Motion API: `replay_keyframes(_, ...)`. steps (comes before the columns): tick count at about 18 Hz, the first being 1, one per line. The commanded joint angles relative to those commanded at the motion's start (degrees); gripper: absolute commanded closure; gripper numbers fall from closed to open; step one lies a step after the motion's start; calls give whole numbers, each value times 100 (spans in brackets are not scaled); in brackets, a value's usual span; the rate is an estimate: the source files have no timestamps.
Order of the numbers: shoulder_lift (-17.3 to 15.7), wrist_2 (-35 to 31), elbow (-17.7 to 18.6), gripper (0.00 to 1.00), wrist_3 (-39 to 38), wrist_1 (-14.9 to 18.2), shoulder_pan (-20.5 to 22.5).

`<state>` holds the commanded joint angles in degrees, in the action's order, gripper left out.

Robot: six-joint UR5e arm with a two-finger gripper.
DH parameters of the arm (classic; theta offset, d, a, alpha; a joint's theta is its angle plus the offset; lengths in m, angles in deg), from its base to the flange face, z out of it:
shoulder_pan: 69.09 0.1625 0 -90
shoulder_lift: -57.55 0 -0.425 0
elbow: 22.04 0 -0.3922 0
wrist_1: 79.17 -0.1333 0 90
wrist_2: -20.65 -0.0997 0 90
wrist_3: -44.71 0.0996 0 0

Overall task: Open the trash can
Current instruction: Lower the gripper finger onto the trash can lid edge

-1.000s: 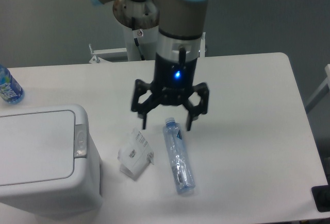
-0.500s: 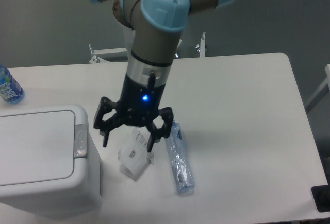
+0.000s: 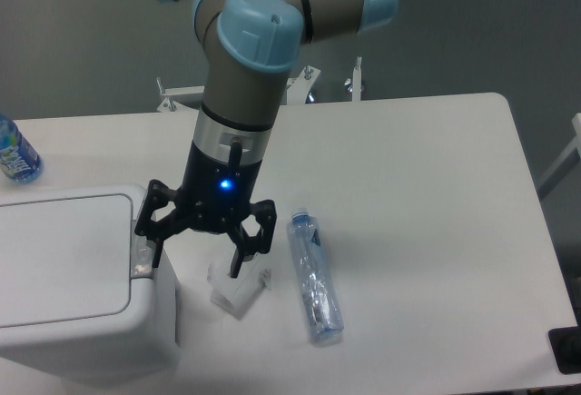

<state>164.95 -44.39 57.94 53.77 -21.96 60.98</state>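
Gripper: black two-finger gripper point(image 3: 197, 255) on the UR5e arm, fingers spread apart with nothing between them, a blue light lit on its body; one fingertip hangs at the right edge of the trash can by the latch, the other over the white carton
Trash can: large boxy white plastic bin point(image 3: 77, 277) with rounded corners at the front-left of the table, flat rectangular lid down
Latch: small grey push-button point(image 3: 141, 257) on the right edge of the trash can's top, partly hidden behind the gripper's near finger; whether the finger touches it cannot be told
Arm: grey tubes with light-blue joint caps point(image 3: 247, 77), reaching down from behind and to the right of the trash can, tilted toward it
White carton: small crumpled white package point(image 3: 238, 290) lying flat just right of the trash can, partly covered by the gripper
Clear bottle: empty transparent plastic bottle point(image 3: 313, 277) with a blue cap, lying on its side right of the trash can, beside the carton, cap pointing away from the camera
Blue bottle: blue-labelled bottle point(image 3: 14, 153) behind the trash can at the left edge of view, only partly visible
Table: white tabletop point(image 3: 427, 204) carrying the trash can and the rest
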Motion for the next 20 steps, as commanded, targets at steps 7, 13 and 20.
replay_keyframes(7, 9, -9, 18, 0, 0, 0, -79)
replay_keyframes(13, 18, -26, 88, 0, 9, -9, -88)
replay_keyframes(20, 44, -35, 97, 0, 17, -18, -141)
